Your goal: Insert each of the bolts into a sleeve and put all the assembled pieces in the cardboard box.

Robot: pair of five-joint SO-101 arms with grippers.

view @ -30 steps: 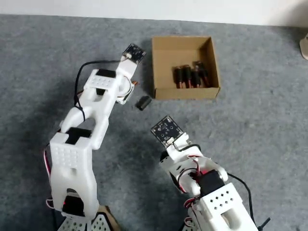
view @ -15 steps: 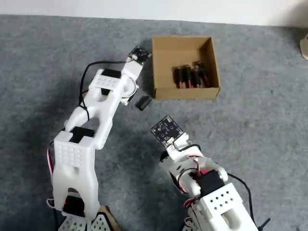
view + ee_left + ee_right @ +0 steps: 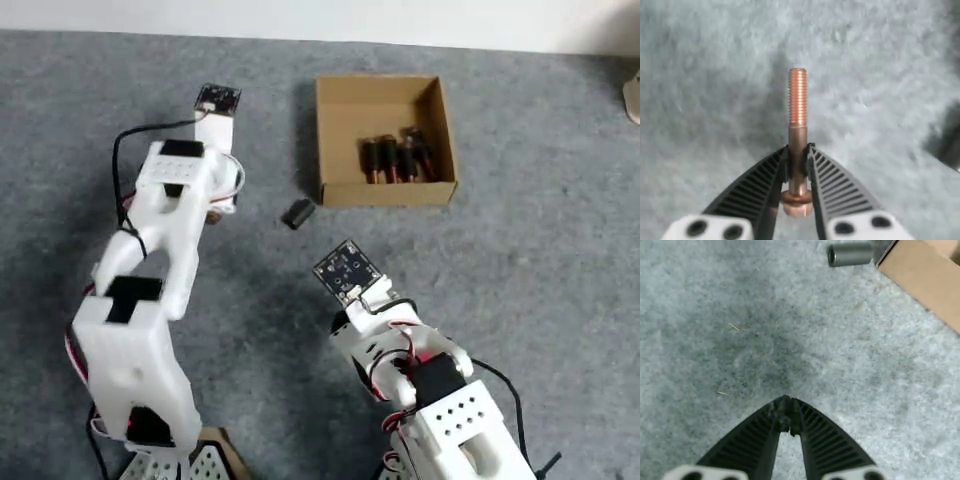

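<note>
Grey carpet lies beneath a copper threaded bolt (image 3: 798,100), clamped near its head by the left gripper (image 3: 797,148), thread pointing straight ahead. Its short dark metal sleeve (image 3: 298,213) lies on its side beside the brown cardboard box's (image 3: 385,192) corner, between the left gripper and the right gripper (image 3: 789,401), which is pinched together and empty. From above, the left arm hides jaws and most of the bolt.

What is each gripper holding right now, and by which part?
The left gripper holds a copper bolt by its smooth shank just above the head, threads pointing outward. The right gripper is shut on nothing.
</note>
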